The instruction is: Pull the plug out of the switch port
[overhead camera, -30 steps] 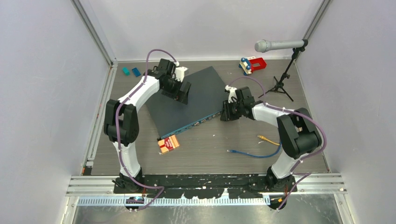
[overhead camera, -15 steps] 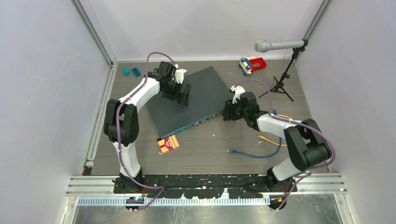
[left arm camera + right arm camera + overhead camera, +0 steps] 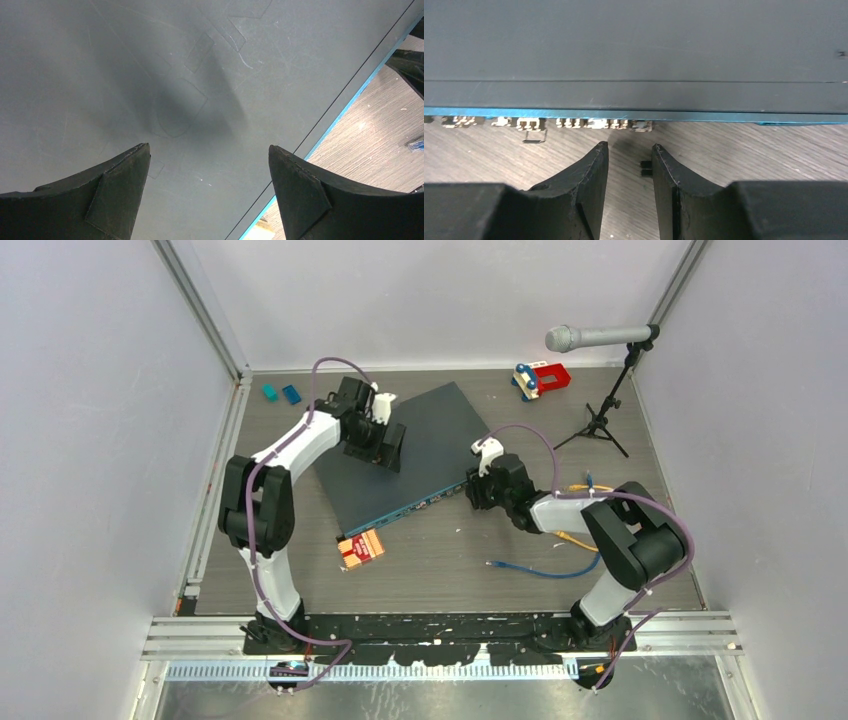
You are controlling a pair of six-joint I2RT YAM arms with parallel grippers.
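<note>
The switch point(image 3: 430, 435) lies slantwise mid-table, dark grey on top with a teal front edge. My left gripper point(image 3: 385, 445) is open wide over its top; in the left wrist view point(image 3: 207, 150) only the grey top point(image 3: 150, 60) lies between the fingers. My right gripper point(image 3: 472, 490) faces the right end of the front edge. In the right wrist view point(image 3: 630, 147) its jaws stand a narrow gap apart with bare table between, just short of the row of sockets point(image 3: 529, 122) under the teal edge point(image 3: 724, 116). I see no plug clearly seated in a socket.
A blue cable point(image 3: 545, 570) and a yellow cable point(image 3: 575, 538) lie loose on the table right of the switch. A small red and yellow box point(image 3: 361, 548) sits by the switch's near corner. A microphone point(image 3: 600, 337) on a tripod, a red toy point(image 3: 540, 378) and small blue blocks point(image 3: 280, 393) stand at the back.
My right gripper has turned almost in place at the switch's front edge. The left gripper has barely shifted on the switch top.
</note>
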